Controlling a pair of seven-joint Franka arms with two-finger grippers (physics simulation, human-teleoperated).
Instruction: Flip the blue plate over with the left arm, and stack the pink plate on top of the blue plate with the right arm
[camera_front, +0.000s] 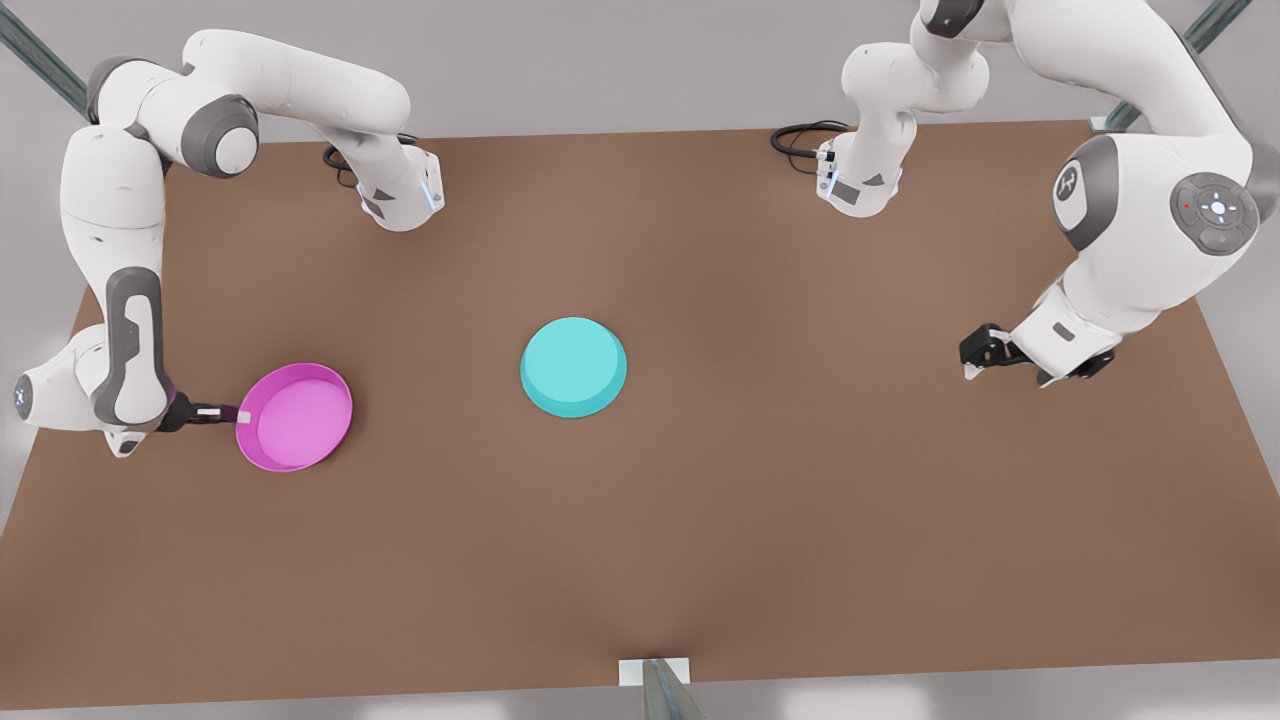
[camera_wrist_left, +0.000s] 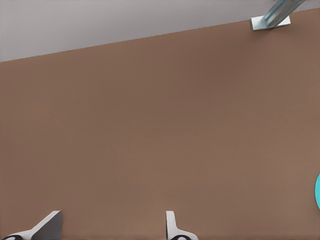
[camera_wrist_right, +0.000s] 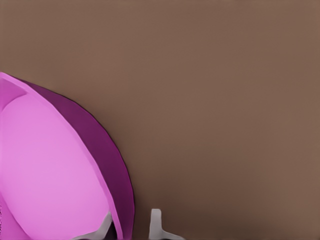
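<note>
A: R gripper at the front view's left, fingers pinched on the near rim of the pink plate, rim between them in the wrist view.
B: Risk?
A: Thin edge hold, so plate could tilt or slip on the carry.
B: Blue plate?
A: Table centre, underside up, looks flipped. L gripper waits at the far right, fingers apart, empty.

Pink plate, open side up, rim standing between right gripper fingertips, one inside, one outside. Brown table beyond.
</note>
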